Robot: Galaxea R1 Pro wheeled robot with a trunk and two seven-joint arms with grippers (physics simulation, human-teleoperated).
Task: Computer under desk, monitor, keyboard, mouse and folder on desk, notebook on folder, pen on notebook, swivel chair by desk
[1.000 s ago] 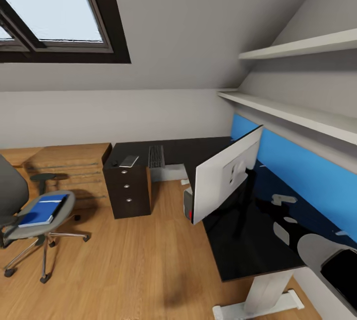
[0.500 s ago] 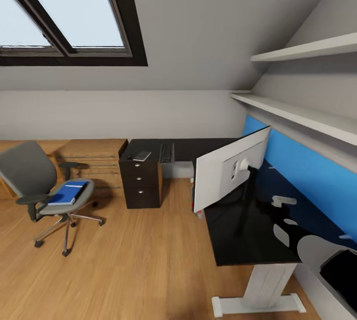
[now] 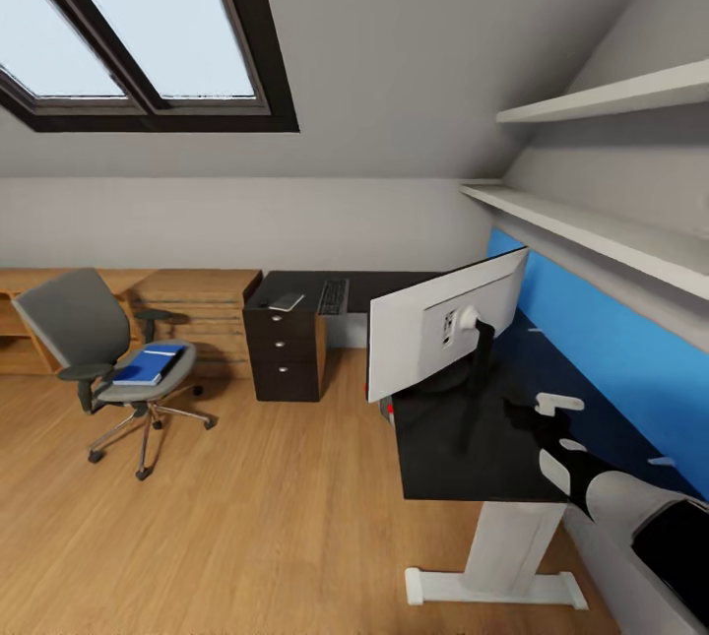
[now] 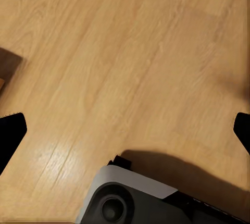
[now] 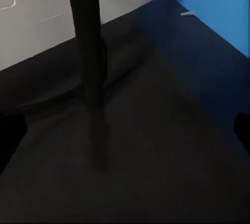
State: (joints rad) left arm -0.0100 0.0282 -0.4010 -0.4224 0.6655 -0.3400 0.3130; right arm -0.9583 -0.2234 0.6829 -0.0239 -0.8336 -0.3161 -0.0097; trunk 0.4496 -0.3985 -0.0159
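Note:
The monitor (image 3: 443, 335) stands on the black desk (image 3: 463, 448) with its white back towards me. Further back on the desk lie the keyboard (image 3: 333, 296) and, over the drawer unit, the flat grey notebook (image 3: 287, 301). The blue folder (image 3: 150, 364) rests on the seat of the swivel chair (image 3: 74, 325), out on the floor at the left. A red dot of the computer (image 3: 390, 409) peeks out under the desk. Mouse and pen are too small to make out. My right gripper (image 5: 125, 135) is open above the desk, near the monitor stand (image 5: 88, 67). My left gripper (image 4: 125, 133) is open over the floor.
A light wooden dresser (image 3: 197, 305) stands against the back wall beside the black drawer unit (image 3: 286, 364). Two white shelves (image 3: 591, 226) run above the blue back panel (image 3: 601, 340). My own base (image 4: 135, 200) shows over the plank floor (image 3: 246, 517).
The head view has swung left and drawn back, so the swivel chair and the window sit further into the picture. No object has moved by itself.

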